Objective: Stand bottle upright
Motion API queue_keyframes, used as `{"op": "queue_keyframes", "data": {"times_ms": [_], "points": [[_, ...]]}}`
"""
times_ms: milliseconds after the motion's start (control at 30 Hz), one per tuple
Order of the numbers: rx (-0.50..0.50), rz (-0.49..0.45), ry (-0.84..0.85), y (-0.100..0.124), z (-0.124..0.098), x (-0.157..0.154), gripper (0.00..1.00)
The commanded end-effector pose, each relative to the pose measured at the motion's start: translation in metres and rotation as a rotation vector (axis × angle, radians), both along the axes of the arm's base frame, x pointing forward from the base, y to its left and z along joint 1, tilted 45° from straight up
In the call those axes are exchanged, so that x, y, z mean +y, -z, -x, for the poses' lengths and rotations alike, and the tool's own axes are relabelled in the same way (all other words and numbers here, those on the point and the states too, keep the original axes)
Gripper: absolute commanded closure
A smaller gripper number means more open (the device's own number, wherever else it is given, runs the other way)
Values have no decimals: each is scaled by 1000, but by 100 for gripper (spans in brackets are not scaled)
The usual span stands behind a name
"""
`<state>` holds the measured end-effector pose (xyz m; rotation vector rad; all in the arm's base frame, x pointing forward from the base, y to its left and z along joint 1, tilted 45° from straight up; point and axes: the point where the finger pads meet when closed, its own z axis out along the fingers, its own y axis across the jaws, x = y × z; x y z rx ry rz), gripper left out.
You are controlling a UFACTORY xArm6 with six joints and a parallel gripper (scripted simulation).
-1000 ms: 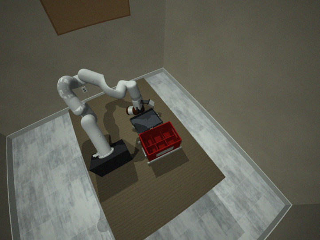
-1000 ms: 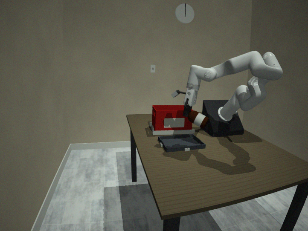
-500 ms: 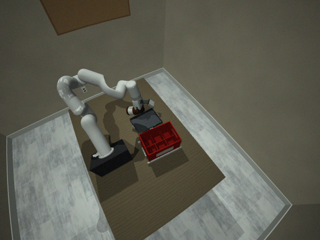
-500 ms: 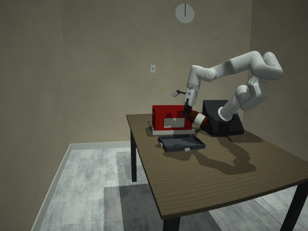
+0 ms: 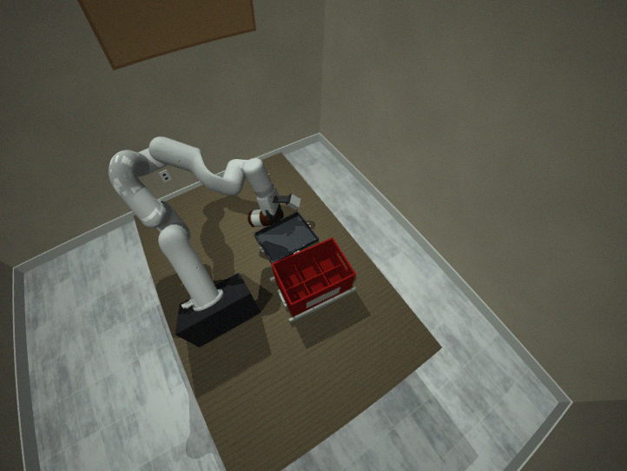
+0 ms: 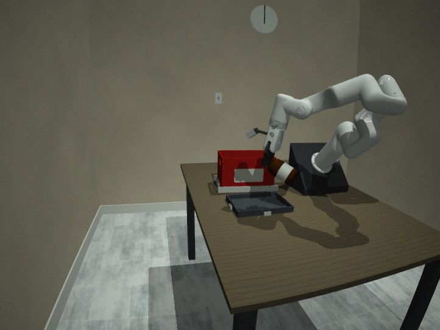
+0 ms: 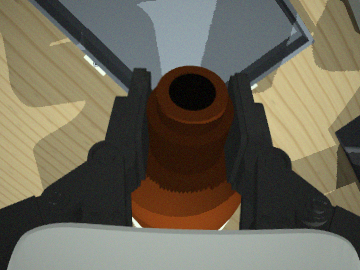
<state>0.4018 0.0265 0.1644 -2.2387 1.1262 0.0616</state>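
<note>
The brown bottle (image 5: 257, 218) (image 6: 283, 173) (image 7: 190, 150) with a white label is off the table, steeply tilted, its open neck up and its base down towards the robot's base side. My gripper (image 5: 273, 215) (image 6: 266, 164) (image 7: 188, 94) is shut on its neck, one finger on each side in the wrist view. The dark shallow tray (image 5: 286, 238) (image 6: 261, 203) (image 7: 190, 25) lies level; in the top view the bottle is beyond its far left edge. The red crate (image 5: 346, 283) (image 6: 227, 170) stands level beside the tray. The bottle's base is hidden in the wrist view.
The crate has several compartments and sits between pale rails (image 5: 324, 305) (image 6: 248, 189). Small pale clips sit at the tray's sides, one at its front (image 6: 267, 213). The robot's black base block (image 5: 217, 314) (image 6: 305, 170) stands on the wooden table (image 5: 354, 369) (image 6: 284, 266).
</note>
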Motion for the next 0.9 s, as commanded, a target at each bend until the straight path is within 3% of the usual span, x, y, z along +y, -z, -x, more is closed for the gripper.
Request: {"op": "queue_keyframes", "data": {"times_ms": [0,867], "points": [[-17,26,18,-1,-1,-1,100],[-54,79,58,-3,0,-1,100]]}}
